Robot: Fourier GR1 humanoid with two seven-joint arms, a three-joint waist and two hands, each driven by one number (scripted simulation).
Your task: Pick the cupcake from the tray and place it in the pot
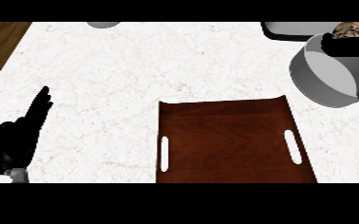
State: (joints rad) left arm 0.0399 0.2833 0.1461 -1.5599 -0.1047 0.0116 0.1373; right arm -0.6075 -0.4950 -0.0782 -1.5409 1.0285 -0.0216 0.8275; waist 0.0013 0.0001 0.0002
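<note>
Cupcake (345, 29) cut off at edge, above pot (319, 78), right hand (344, 45) mostly hidden

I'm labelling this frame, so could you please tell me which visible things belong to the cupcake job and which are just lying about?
Job:
cupcake, held over the pot
right hand
pot
brown tray

Lying about:
left hand, resting open at left
grey object, top edge
dark-rimmed object, top right

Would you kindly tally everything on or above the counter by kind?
Wooden tray: 1
Grey pot: 1
Cupcake: 1
Black hands: 2, left hand and right hand
Cut-off objects at the far edge: 2
Total: 7
</note>
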